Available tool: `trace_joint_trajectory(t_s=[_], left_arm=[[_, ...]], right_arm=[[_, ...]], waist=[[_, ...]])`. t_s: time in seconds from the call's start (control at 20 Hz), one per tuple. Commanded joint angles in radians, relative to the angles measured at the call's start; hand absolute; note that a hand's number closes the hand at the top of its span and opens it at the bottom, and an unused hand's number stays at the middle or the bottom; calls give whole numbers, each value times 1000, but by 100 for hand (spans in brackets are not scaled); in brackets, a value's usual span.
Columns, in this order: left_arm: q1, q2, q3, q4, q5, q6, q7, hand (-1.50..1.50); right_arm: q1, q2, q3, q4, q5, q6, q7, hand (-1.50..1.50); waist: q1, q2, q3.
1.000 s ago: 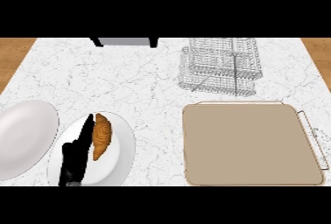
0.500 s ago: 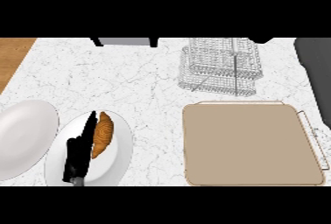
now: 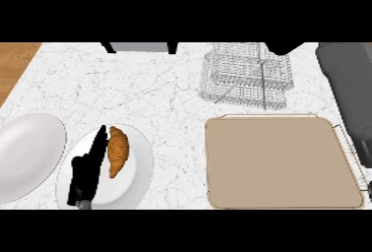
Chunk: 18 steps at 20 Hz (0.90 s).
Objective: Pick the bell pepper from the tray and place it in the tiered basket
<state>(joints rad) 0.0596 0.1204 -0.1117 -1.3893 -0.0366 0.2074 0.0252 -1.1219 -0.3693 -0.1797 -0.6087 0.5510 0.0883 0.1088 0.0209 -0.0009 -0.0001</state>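
The beige tray lies at the right of the marble counter with nothing on it. No bell pepper shows anywhere. The wire tiered basket stands behind the tray near the far edge. My right forearm runs up the right edge past the tray. Only a black bit of the right hand shows at the top, over the right part of the basket's upper rim. My left hand rests open at the lower left, over a plate.
Two white plates sit at the left: a bare one and one holding a croissant. A grey object stands at the far edge. Wood borders the counter's left.
My right forearm has come into view along the right edge and reached up beside the basket. The view has not shifted. The left hand and plates are unchanged.
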Motion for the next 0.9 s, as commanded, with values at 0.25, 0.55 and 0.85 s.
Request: trace_joint_trajectory(t_s=[0.25,0.55,0.85], left_arm=[[-4,-7,0,-22,-3,4,28,0],[58,2,-13,-41,-8,-15,-2,0],[8,-11,16,4,-6,7,-10,0]], right_arm=[[-47,75,-199,97,-200,-39,-63,-150],[-50,-52,-293,98,-256,-97,-150,-150],[-37,-225,-377,90,-280,-185,-50,-150]], waist=[[10,9,1],[9,10,1],[-18,5,0]])
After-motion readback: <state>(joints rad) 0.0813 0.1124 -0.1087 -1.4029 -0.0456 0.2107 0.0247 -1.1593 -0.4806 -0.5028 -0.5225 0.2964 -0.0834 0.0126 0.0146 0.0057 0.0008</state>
